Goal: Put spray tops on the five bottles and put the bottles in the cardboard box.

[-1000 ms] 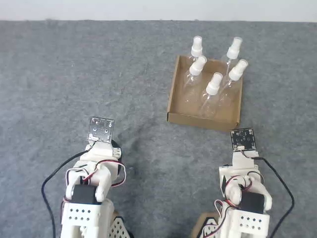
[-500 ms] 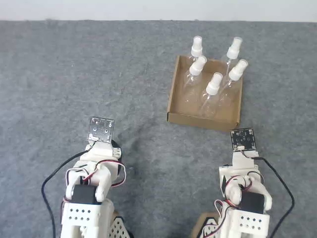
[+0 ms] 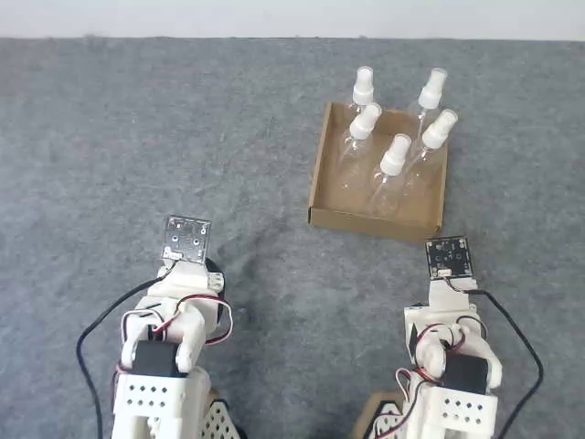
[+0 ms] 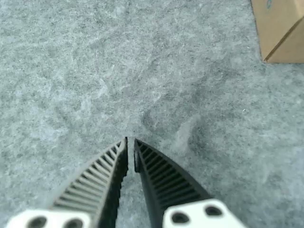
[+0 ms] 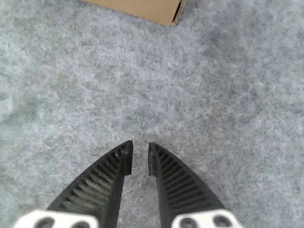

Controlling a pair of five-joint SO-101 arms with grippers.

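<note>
Several clear bottles with white spray tops (image 3: 395, 155) stand upright inside the cardboard box (image 3: 315, 183) at the back right of the grey mat. The left arm (image 3: 178, 315) rests near the front left, well away from the box. Its gripper (image 4: 130, 140) hangs shut over bare mat with nothing in it. The right arm (image 3: 448, 334) sits at the front right, just in front of the box's near wall. That arm's gripper (image 5: 140, 145) is shut and empty, fingertips a sliver apart. A corner of the box (image 4: 280, 28) shows off to one side of the left gripper, and the box's near wall (image 5: 142, 8) lies ahead of the right gripper.
Grey felt mat (image 3: 137, 137) covers the whole table, with wide bare room to the left of the box and between the arms. Black cables (image 3: 87, 347) trail beside the arm bases at the front edge.
</note>
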